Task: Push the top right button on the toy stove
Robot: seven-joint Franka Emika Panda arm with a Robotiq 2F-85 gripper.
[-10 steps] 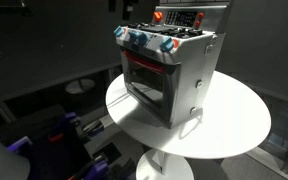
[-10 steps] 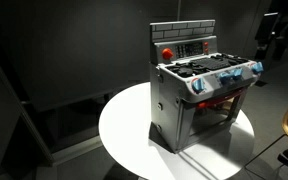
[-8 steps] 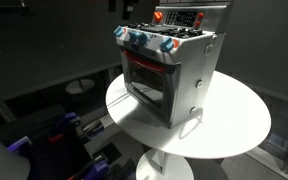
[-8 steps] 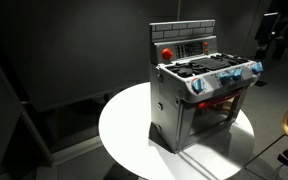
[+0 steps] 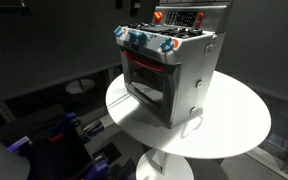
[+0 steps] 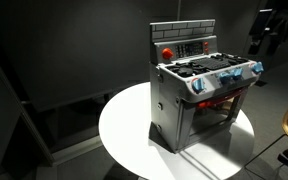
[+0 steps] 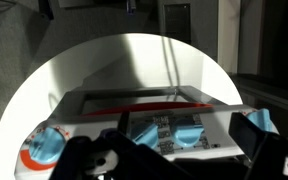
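Note:
The toy stove [image 5: 174, 75] is a silver-grey box with a red-handled glass door, standing on a round white table [image 5: 234, 125]. It also shows in an exterior view [image 6: 199, 100]. Its blue-and-red knobs [image 5: 144, 40] line the front edge. The raised back panel [image 6: 187, 46] carries a red button [image 6: 167, 52] at one end. My gripper [image 6: 265, 30] hangs in the air in front of the stove and above knob height, apart from it. In the wrist view my gripper [image 7: 174, 165] is open and empty over the knobs [image 7: 149, 130], looking down on the stove [image 7: 154, 105].
The table [image 6: 124, 130] has bare white surface around the stove. The surroundings are dark, with a second round stand [image 5: 81, 87] behind and cluttered equipment [image 5: 74, 135] low beside the table.
My gripper has shifted slightly upward and toward the stove. The stove has not moved.

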